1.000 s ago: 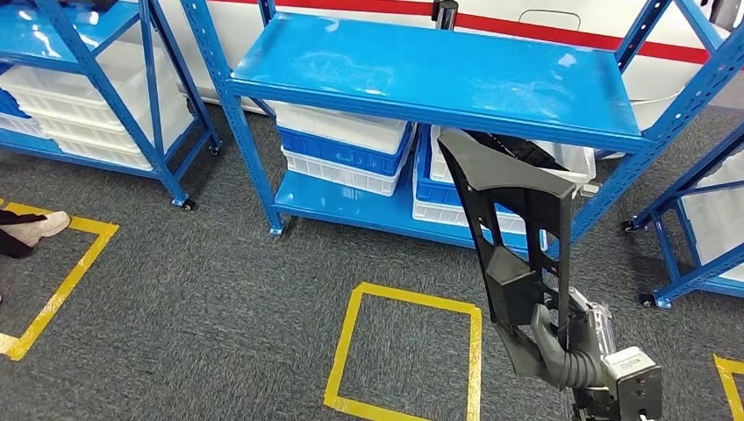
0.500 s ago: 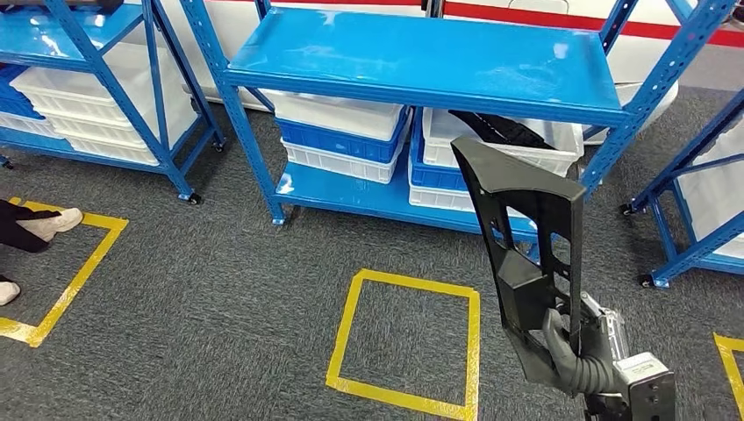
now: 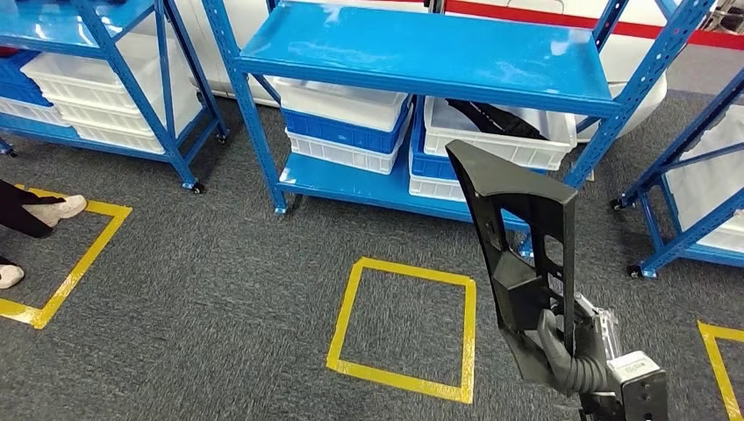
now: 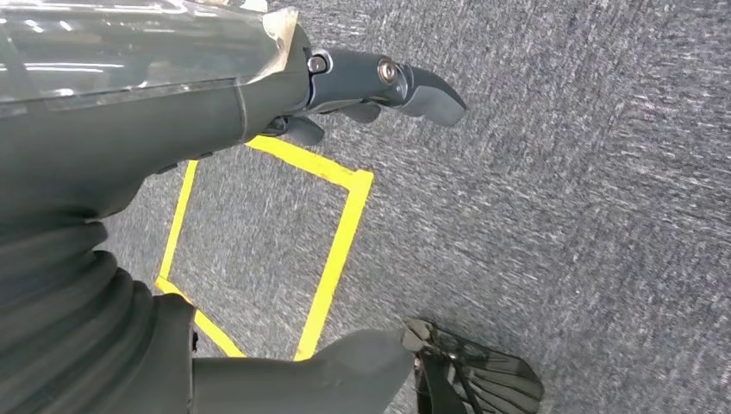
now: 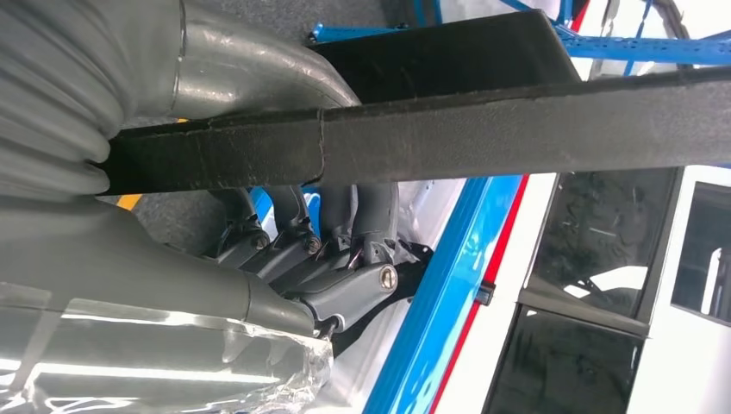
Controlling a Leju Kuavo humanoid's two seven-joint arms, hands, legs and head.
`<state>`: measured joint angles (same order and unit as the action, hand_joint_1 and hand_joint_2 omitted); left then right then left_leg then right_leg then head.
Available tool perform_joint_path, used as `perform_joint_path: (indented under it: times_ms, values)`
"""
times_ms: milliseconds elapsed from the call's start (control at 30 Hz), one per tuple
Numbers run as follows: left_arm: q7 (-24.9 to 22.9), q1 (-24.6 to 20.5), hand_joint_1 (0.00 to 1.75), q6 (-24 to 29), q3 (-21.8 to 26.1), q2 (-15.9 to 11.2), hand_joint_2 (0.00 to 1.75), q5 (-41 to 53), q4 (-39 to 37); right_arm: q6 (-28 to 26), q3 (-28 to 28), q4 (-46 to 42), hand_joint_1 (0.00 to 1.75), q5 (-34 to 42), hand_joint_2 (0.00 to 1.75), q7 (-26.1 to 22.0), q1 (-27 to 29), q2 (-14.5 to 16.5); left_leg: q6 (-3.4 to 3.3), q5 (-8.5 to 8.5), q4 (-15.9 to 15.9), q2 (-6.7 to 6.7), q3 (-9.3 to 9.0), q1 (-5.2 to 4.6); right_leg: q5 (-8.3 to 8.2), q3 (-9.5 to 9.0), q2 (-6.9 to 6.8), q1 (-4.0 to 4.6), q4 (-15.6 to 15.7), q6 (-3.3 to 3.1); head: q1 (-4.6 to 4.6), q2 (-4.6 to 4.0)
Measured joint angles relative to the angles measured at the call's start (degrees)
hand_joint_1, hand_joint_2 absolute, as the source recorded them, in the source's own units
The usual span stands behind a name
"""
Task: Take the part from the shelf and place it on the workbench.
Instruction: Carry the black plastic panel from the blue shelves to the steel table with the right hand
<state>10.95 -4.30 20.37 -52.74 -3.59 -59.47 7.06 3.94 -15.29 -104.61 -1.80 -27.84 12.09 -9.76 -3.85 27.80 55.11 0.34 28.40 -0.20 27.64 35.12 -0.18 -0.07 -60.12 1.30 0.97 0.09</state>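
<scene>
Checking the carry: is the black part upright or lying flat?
Upright: the black part stands tall above the right hand, whose fingers wrap its lower end.

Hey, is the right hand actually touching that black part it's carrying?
Touching. In the head view the right hand wraps the lower end of the black part; the right wrist view shows its fingers curled around the part's edge.

From high on the robot, the head camera looks forward and down across grey carpet to blue shelves, with the right hand low in the foreground. The left wrist camera (close behind the left hand) faces the floor and shares the carpet and yellow tape. The right wrist camera, close behind its hand, shares the black part and blue shelving.
</scene>
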Motion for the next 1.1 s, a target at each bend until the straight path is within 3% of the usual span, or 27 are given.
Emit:
perform_joint_path:
  times_ms: [67, 100, 133, 167, 200, 267, 333, 367, 433, 467, 500, 567, 600, 633, 667, 700, 767, 833, 867, 933, 967, 1033, 1100]
  values:
    - [0.0, 0.0, 0.00, -0.1, 0.0, 0.0, 1.75, 0.0, 0.0, -0.3, 0.1, 0.1, 1.75, 0.0, 1.75, 0.0, 0.1, 0.0, -0.23, -1.34, -0.1, 0.18, 1.54, 0.05, 4.95, 1.84, 0.04, -0.30, -6.3, -0.42, -0.27, 0.01]
    - [0.0, 0.0, 0.00, -0.1, 0.0, 0.0, 1.75, 0.0, 0.0, -0.4, 0.1, 0.1, 1.75, 0.0, 1.75, 0.0, 0.1, 0.0, -0.17, -2.02, 0.0, 0.26, 2.42, 0.06, 6.42, 2.42, 0.05, -0.53, -9.6, -0.19, -0.31, 0.01]
    - [0.0, 0.0, 0.00, -0.2, 0.0, 0.0, 1.75, 0.1, 0.0, -0.4, 0.1, 0.2, 1.75, 0.1, 1.75, 0.0, 0.2, 0.0, -0.04, -2.71, 0.0, 0.35, 3.36, 0.11, 6.68, 2.38, 0.04, -0.77, -11.9, 0.40, -0.30, 0.00]
    - [0.1, 0.0, 0.00, -0.3, 0.0, 0.0, 1.75, 0.1, 0.0, -0.5, 0.1, 0.2, 1.75, 0.1, 1.75, 0.0, 0.3, 0.0, 0.14, -3.38, 0.2, 0.42, 4.29, 0.20, 5.83, 1.57, 0.04, -0.99, -12.6, 1.24, -0.31, 0.00]
    - [0.1, 0.0, 0.00, -0.4, -0.1, 0.0, 1.75, 0.1, 0.0, -0.6, 0.1, 0.3, 1.75, 0.2, 1.75, 0.0, 0.4, 0.0, 0.40, -4.01, 0.4, 0.47, 5.27, 0.34, 4.35, -0.18, 0.04, -1.26, -11.3, 2.17, -0.31, -0.01]
    - [0.3, 0.0, 0.00, -0.6, -0.1, -0.1, 1.75, 0.2, 0.0, -0.7, 0.1, 0.3, 1.75, 0.4, 1.75, 0.0, 0.4, -0.1, 1.10, -4.98, 1.3, 0.48, 7.13, 0.52, 2.65, -6.03, 0.05, -1.62, -3.6, 3.24, -0.35, -0.01]
    - [0.4, 0.0, 0.00, -0.7, -0.2, -0.2, 1.75, 0.3, 0.0, -0.7, 0.1, 0.2, 1.75, 0.6, 1.75, 0.0, 0.6, -0.2, 1.88, -5.81, 2.3, 0.46, 8.32, 0.46, 3.64, -10.20, 0.13, -1.39, 3.4, 2.60, -0.25, 0.00]
    - [0.4, 0.0, 0.00, -0.7, -0.3, -0.2, 1.75, 0.3, 0.0, -0.8, 0.1, 0.2, 1.75, 0.7, 1.75, -0.1, 0.8, -0.3, 2.19, -6.25, 2.4, 0.44, 8.56, 0.40, 4.21, -10.74, 0.18, -1.10, 4.7, 2.04, -0.13, 0.01]
    - [0.4, 0.1, 0.00, -0.9, -0.5, -0.2, 1.75, 0.4, 0.0, -0.8, 0.1, 0.2, 1.75, 0.7, 1.75, -0.1, 1.2, -0.3, 2.81, -6.57, 2.6, 0.33, 8.88, 0.60, 3.80, -9.93, 0.12, -1.23, 4.6, 0.82, 0.08, 0.00]
    - [0.3, 0.2, 0.00, -1.0, -0.6, -0.2, 1.75, 0.4, 0.0, -0.8, 0.1, 0.2, 1.75, 0.7, 1.75, -0.1, 1.3, -0.2, 3.11, -5.35, 3.4, 0.26, 9.24, 0.76, 3.31, -9.49, 0.03, -1.37, 4.5, 0.09, 0.11, 0.00]
    - [0.3, 0.2, 0.00, -1.0, -0.6, -0.2, 1.75, 0.5, 0.0, -0.8, 0.2, 0.2, 1.75, 0.7, 1.75, -0.1, 1.3, -0.2, 3.40, -3.06, 5.1, 0.19, 9.80, 0.91, 2.74, -8.94, -0.06, -1.54, 4.5, -0.67, 0.17, -0.01]
    - [0.2, 0.2, 0.00, -1.1, -0.6, -0.2, 1.75, 0.5, 0.0, -0.8, 0.2, 0.3, 1.75, 0.7, 1.75, -0.1, 1.2, -0.2, 3.82, 3.16, 11.4, 0.11, 11.26, 1.03, 1.53, -7.62, -0.20, -1.38, 4.4, -1.69, 0.28, 0.00]
    - [0.2, 0.2, 0.00, -1.1, -0.7, -0.2, 1.75, 0.5, 0.0, -0.8, 0.3, 0.3, 1.75, 0.7, 1.75, -0.1, 1.1, -0.2, 3.94, 5.27, 15.1, 0.09, 11.87, 1.04, 0.92, -6.95, -0.22, -1.23, 4.3, -1.87, 0.33, 0.00]
    - [0.2, 0.2, 0.00, -1.1, -0.7, -0.1, 1.75, 0.5, 0.0, -0.8, 0.3, 0.5, 1.75, 0.7, 1.75, -0.1, 0.9, -0.2, 3.99, 6.00, 18.0, 0.08, 12.04, 1.04, 0.31, -6.20, -0.24, -1.09, 4.2, -1.89, 0.33, 0.00]
    - [0.2, 0.2, 0.00, -1.2, -0.7, -0.1, 1.75, 0.5, 0.0, -0.8, 0.3, 0.7, 1.75, 0.8, 1.75, -0.2, 0.8, -0.2, 3.94, 5.37, 19.4, 0.08, 11.48, 1.05, -0.25, -5.40, -0.23, -0.97, 4.0, -1.84, 0.34, 0.00]
    - [0.2, 0.2, 0.00, -1.2, -0.7, 0.0, 1.75, 0.5, 0.0, -0.8, 0.3, 0.9, 1.75, 0.9, 1.75, -0.3, 0.6, -0.2, 3.78, 3.81, 18.7, 0.08, 9.96, 1.04, -0.78, -4.56, -0.19, -0.89, 3.7, -1.72, 0.35, -0.01]
    - [0.4, 0.2, 0.00, -1.2, -0.9, 0.0, 1.75, 0.6, 0.0, -0.8, 0.3, 1.3, 1.75, 1.3, 1.75, -0.5, 0.3, -0.4, 3.12, 1.44, 12.3, -0.13, 4.30, 0.94, -1.63, -3.12, -0.11, -0.74, 3.2, -1.33, 0.37, -0.01]
    - [0.5, 0.1, 0.00, -1.2, -1.1, 0.0, 1.75, 0.7, 0.0, -0.8, 0.3, 1.5, 1.75, 1.8, 1.75, -0.7, 0.1, -0.7, 2.38, 1.92, 4.9, -0.43, -0.85, 0.66, -2.43, -2.44, -0.17, -0.58, 3.0, -0.61, 0.32, -0.01]
    - [0.6, 0.1, 0.00, -1.2, -1.2, 0.0, 1.75, 0.8, 0.0, -0.8, 0.3, 1.5, 1.75, 2.0, 1.75, -0.9, 0.1, -0.9, 2.14, 2.46, 2.8, -0.53, -2.03, 0.46, -2.88, -2.20, -0.24, -0.57, 3.0, -0.20, 0.33, -0.01]
    - [0.8, 0.1, 0.00, -1.2, -1.4, 0.0, 1.75, 0.9, 0.0, -0.8, 0.2, 1.5, 1.75, 2.5, 1.75, -1.1, 0.3, -1.2, 1.66, 2.21, 1.4, -0.39, -1.81, 0.34, -3.57, -1.67, -0.37, -0.57, 2.9, 0.56, 0.31, -0.01]
    - [0.9, 0.1, 0.00, -1.3, -1.4, 0.0, 1.75, 0.9, 0.0, -0.8, 0.1, 1.5, 1.75, 2.6, 1.75, -1.2, 0.5, -1.3, 1.24, 1.74, 1.0, -0.25, -1.29, 0.40, -3.03, -1.10, -0.32, -0.54, 2.3, 0.64, 0.28, -0.01]
    - [1.0, 0.0, 0.00, -1.5, -1.5, 0.1, 1.75, 0.9, 0.1, -0.8, -0.1, 1.5, 1.75, 2.8, 1.75, -1.3, 0.9, -1.6, 0.37, 0.37, 0.5, 0.07, 0.19, 0.54, 0.69, 0.70, -0.18, -0.47, -1.5, 0.14, 0.06, -0.01]
    - [1.1, 0.0, 0.00, -1.7, -1.6, 0.1, 1.75, 0.9, 0.1, -0.8, -0.2, 1.6, 1.75, 2.8, 1.75, -1.4, 1.1, -1.7, 0.08, -1.00, 0.5, 0.27, 1.87, 0.34, 5.29, 2.67, -0.06, -0.60, -8.5, -0.24, -0.06, 0.00]
